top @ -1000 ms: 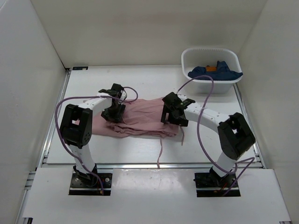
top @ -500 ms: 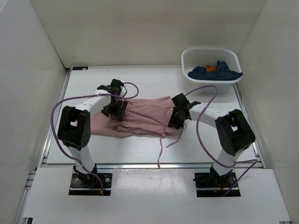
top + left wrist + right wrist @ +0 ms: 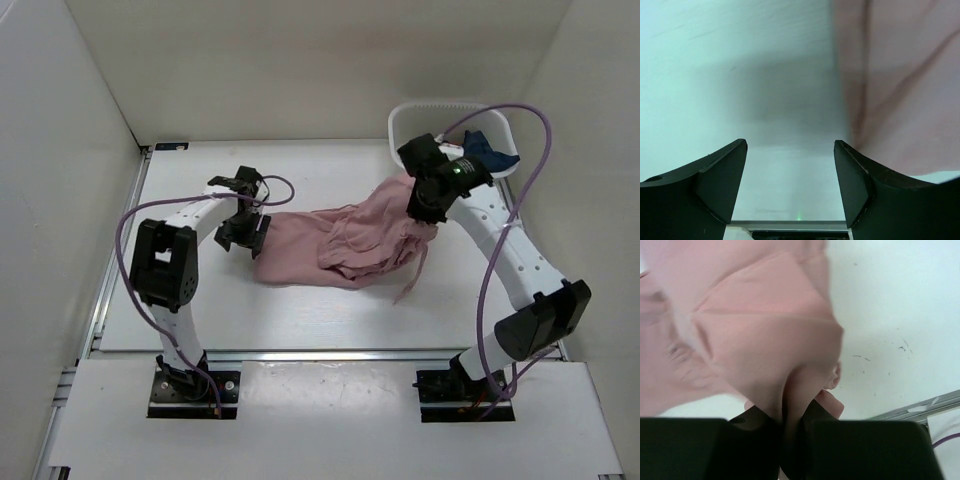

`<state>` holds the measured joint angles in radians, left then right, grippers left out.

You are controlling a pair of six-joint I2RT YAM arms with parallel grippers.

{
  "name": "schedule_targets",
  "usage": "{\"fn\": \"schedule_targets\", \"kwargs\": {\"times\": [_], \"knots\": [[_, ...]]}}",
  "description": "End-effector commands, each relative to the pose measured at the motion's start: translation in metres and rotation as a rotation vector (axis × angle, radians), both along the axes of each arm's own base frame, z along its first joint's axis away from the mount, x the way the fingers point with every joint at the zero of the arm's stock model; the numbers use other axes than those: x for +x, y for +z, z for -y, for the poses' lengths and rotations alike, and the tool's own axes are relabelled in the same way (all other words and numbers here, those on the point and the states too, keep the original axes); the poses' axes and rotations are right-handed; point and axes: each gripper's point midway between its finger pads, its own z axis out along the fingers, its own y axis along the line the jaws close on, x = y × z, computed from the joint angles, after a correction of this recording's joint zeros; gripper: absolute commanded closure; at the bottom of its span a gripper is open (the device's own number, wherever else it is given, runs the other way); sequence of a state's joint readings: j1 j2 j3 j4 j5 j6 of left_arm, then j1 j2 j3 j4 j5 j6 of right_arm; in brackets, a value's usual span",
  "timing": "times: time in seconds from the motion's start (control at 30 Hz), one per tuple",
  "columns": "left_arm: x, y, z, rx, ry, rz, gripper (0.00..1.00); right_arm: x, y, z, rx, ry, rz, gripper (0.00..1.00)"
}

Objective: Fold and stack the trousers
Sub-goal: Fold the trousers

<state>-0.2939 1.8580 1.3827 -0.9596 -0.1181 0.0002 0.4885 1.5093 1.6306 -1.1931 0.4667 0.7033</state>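
Hanging from the right gripper (image 3: 424, 208), whose jaws pinch a bunched fold, the pink trousers (image 3: 330, 245) trail down across the table (image 3: 330, 165) toward the left gripper (image 3: 243, 230). Its jaws stand spread over bare tabletop, the cloth's edge just outside one finger. A white tub (image 3: 430, 104) sits close behind the right jaws.

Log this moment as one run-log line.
right gripper: shut on thin dusty-pink trousers, that end held off white table | left gripper: open, empty, beside trousers' opposite edge
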Motion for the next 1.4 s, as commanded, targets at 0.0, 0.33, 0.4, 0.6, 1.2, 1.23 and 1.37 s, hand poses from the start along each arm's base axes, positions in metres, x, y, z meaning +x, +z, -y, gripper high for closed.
{"fn": "schedule_targets", "kwargs": {"times": [0.0,0.33,0.4,0.6,1.2,1.23,1.37], "knots": [[0.01,-0.004,0.027,-0.062,-0.045,-0.017,0.18,-0.043,-0.003,0.004,-0.218,0.12,-0.208,1.0],[0.008,-0.039,0.066,-0.236,-0.07,-0.169,0.31,0.008,-0.005,-0.228,-0.005,0.534,-0.069,1.0],[0.006,-0.046,0.066,-0.231,-0.068,-0.187,0.48,0.013,0.002,-0.268,0.131,0.62,0.01,1.0],[-0.001,-0.057,0.061,-0.215,-0.064,-0.199,0.83,0.029,0.007,-0.305,0.294,0.676,0.096,1.0],[0.011,-0.03,0.001,-0.102,0.045,-0.066,0.52,0.031,-0.048,-0.358,0.54,0.798,-0.066,0.24],[0.014,-0.026,-0.01,-0.083,0.07,-0.049,0.47,0.029,-0.04,-0.357,0.539,0.831,-0.048,0.19],[0.043,-0.001,-0.07,-0.036,0.221,0.055,0.34,0.03,-0.003,-0.354,0.535,0.908,0.058,0.02]]}}
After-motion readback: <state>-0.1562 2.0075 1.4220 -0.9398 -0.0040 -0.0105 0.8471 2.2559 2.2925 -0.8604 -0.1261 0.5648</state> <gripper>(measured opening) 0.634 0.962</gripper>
